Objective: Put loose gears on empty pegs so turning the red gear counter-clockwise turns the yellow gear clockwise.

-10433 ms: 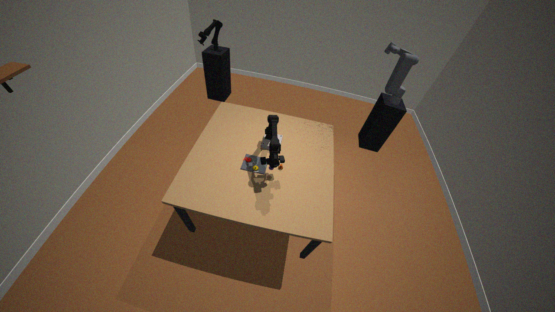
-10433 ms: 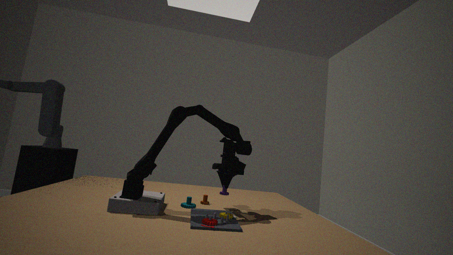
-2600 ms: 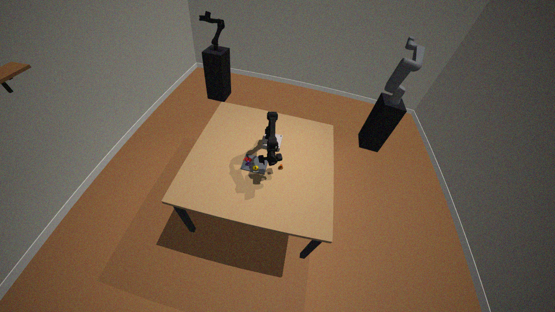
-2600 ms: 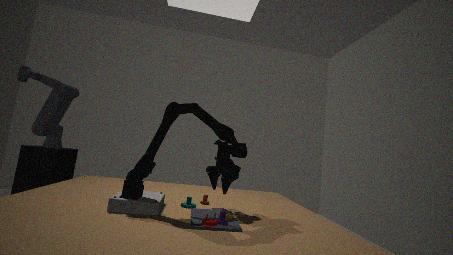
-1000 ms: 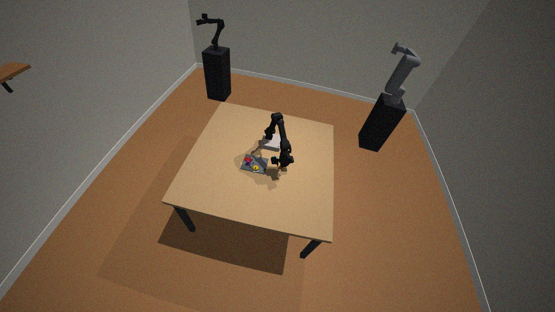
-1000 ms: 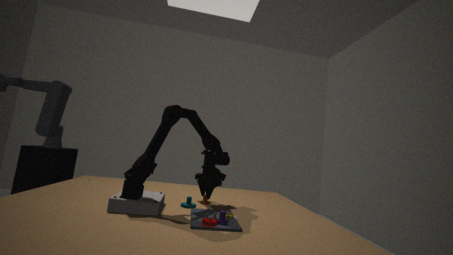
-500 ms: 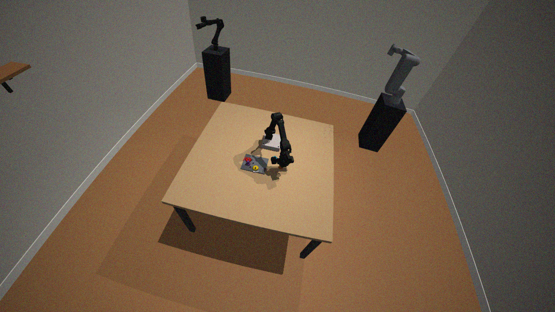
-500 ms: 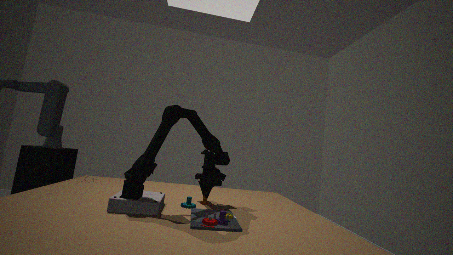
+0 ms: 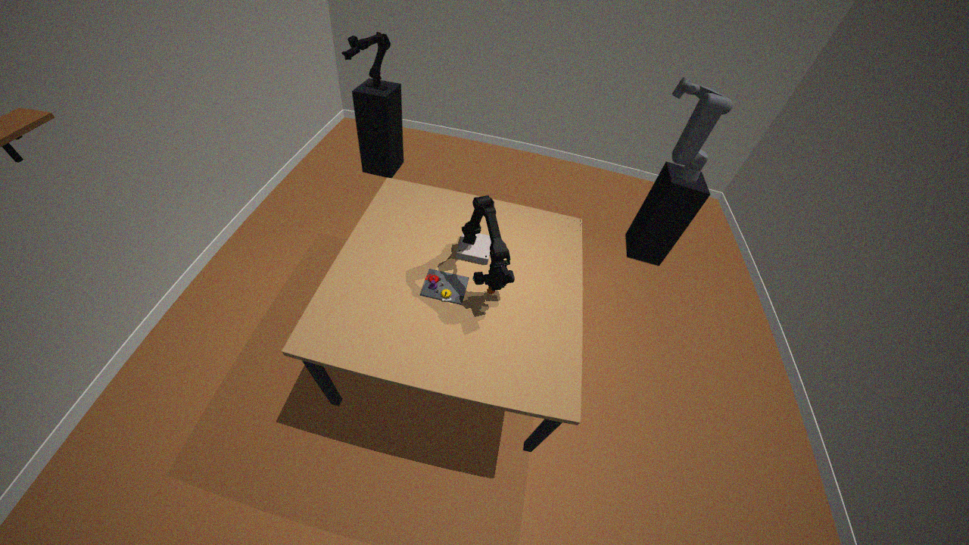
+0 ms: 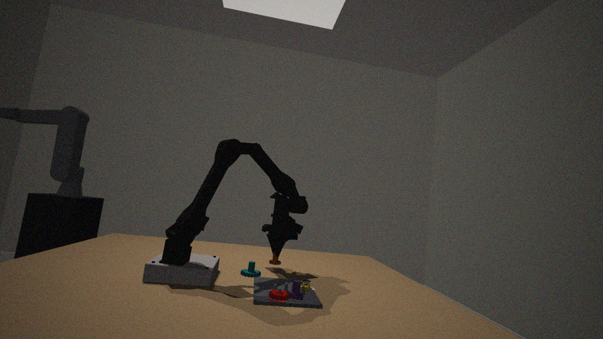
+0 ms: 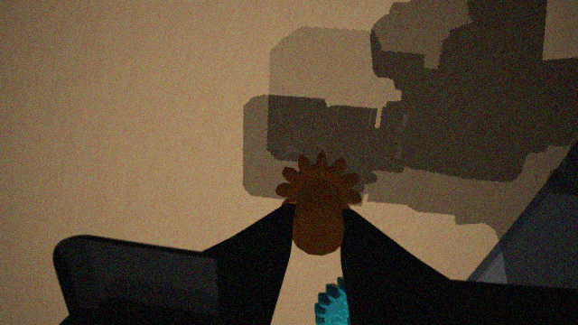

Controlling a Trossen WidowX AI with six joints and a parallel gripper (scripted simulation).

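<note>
My gripper is shut on the upright handle of the orange gear, which looks slightly above the table, beyond the board in the exterior view. A teal gear with an upright handle stands on the table beside the board. The grey board carries the red gear, the yellow gear and a purple gear beside the red one. The purple gear's exact seating and meshing are too small to tell. Short empty pegs show on the board.
The arm's pale base box stands on the table, near the board and teal gear. The arm's shadow falls across the board and the table. Two other arms stand on black pedestals beyond the table.
</note>
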